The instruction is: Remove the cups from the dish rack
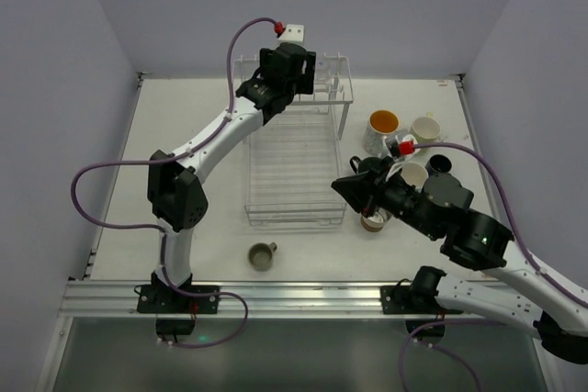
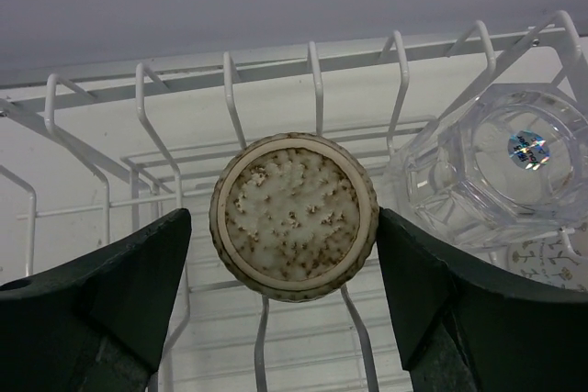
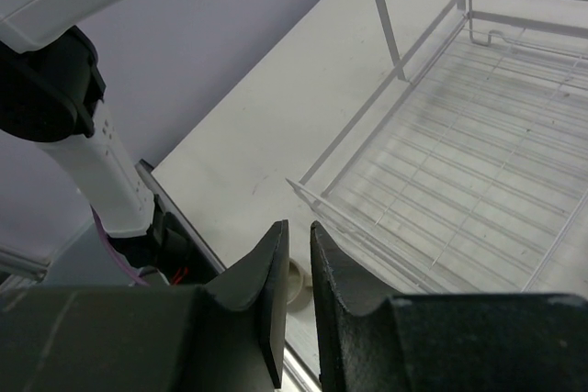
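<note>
The white wire dish rack stands mid-table; its lower basket holds nothing. On its upper shelf a speckled tan cup lies with its base towards the left wrist camera, beside a clear glass. My left gripper is open and straddles the tan cup, the right finger at its edge. In the top view the left gripper is over the upper shelf. My right gripper is shut and empty by the basket's right side; it also shows in the right wrist view.
Unloaded cups stand right of the rack: white with orange inside, a white one, a dark one, a pale one and a brown one. A small olive cup sits near the front edge.
</note>
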Motion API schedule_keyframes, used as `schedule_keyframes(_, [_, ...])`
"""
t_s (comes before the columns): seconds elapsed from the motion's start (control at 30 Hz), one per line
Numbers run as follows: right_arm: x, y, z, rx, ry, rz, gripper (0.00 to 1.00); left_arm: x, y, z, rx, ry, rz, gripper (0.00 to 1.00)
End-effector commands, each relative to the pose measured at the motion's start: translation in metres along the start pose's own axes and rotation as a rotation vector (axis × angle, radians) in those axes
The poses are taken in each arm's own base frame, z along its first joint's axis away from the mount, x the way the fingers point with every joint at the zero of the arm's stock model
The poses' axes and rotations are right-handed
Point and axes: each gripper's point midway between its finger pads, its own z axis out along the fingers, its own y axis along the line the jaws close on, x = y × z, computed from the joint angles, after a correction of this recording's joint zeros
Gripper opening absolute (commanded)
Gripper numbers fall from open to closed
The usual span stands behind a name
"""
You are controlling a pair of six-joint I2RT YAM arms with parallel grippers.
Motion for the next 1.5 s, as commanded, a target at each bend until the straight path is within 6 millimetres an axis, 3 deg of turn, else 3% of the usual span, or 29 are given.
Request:
schedule_keyframes(0.0, [-0.004,0.006,0.007,-0.025,-0.017,0.008,0.19,-0.005,0.003,0.011,-0.022,-0.023,0.022,0.83])
schedule_keyframes(0.2, [-0.008,0.008,0.008,-0.027,-0.026,0.009,0.20,-0.006,-0.001,0.016,0.006,-0.034,0.025,0.68])
schedule_keyframes(0.23, [-0.008,0.007,0.008,-0.026,-0.027,0.007,0.20,-0.009,-0.001,0.015,0.012,-0.041,0.026,0.62])
schedule_keyframes(0.37, [-0.005,0.004,0.014,-0.009,-0.018,0.012,0.22,-0.034,-0.004,0.000,0.054,-0.120,-0.003,0.52])
schedule_keyframes(0.5, [-0.006,0.002,0.026,0.011,-0.033,0.022,0.32,-0.072,0.005,-0.036,0.085,-0.228,-0.053,0.45])
schedule_keyframes(0.67, [-0.026,0.017,0.034,-0.071,-0.170,0.072,0.42,-0.110,0.008,-0.082,0.167,-0.338,-0.130,0.40])
schedule_keyframes(0.7, [-0.025,0.018,0.039,-0.081,-0.169,0.070,0.45,-0.116,0.012,-0.098,0.189,-0.359,-0.145,0.39])
schedule_keyframes(0.77, [-0.034,0.030,0.042,-0.133,-0.194,0.054,0.47,-0.116,0.009,-0.113,0.242,-0.370,-0.181,0.38])
schedule_keyframes(0.83, [-0.037,0.038,0.047,-0.169,-0.203,0.047,0.48,-0.132,0.012,-0.142,0.296,-0.420,-0.230,0.37])
schedule_keyframes(0.87, [-0.038,0.039,0.048,-0.180,-0.204,0.046,0.48,-0.127,0.013,-0.147,0.309,-0.412,-0.241,0.36])
schedule_keyframes(0.9, [-0.041,0.044,0.049,-0.205,-0.216,0.052,0.49,-0.136,0.015,-0.167,0.350,-0.436,-0.278,0.35])
schedule_keyframes(1.03, [-0.051,0.051,0.048,-0.248,-0.256,0.066,0.54,-0.127,0.008,-0.211,0.510,-0.421,-0.379,0.34])
schedule_keyframes(1.07, [-0.053,0.053,0.047,-0.256,-0.266,0.065,0.54,-0.107,0.005,-0.209,0.537,-0.376,-0.400,0.34])
schedule_keyframes(1.13, [-0.062,0.064,0.044,-0.314,-0.289,0.022,0.56,-0.113,0.000,-0.247,0.678,-0.394,-0.519,0.34])
schedule_keyframes(1.17, [-0.062,0.068,0.045,-0.331,-0.284,0.006,0.56,-0.096,-0.001,-0.258,0.731,-0.361,-0.550,0.33])
schedule_keyframes(1.23, [-0.068,0.072,0.045,-0.342,-0.294,-0.019,0.56,-0.092,-0.011,-0.284,0.878,-0.336,-0.664,0.33])
schedule_keyframes(1.27, [-0.067,0.073,0.047,-0.347,-0.291,-0.028,0.57,-0.070,-0.013,-0.278,0.891,-0.282,-0.698,0.33])
schedule_keyframes(1.33, [-0.070,0.074,0.048,-0.349,-0.298,-0.050,0.57,-0.070,-0.013,-0.304,0.995,-0.276,-0.788,0.31])
schedule_keyframes(1.37, [-0.071,0.074,0.050,-0.344,-0.297,-0.057,0.58,-0.056,-0.014,-0.301,1.004,-0.241,-0.811,0.31])
schedule_keyframes(1.47, [-0.070,0.073,0.057,-0.330,-0.275,-0.079,0.59,-0.052,-0.015,-0.321,1.083,-0.226,-0.855,0.30])
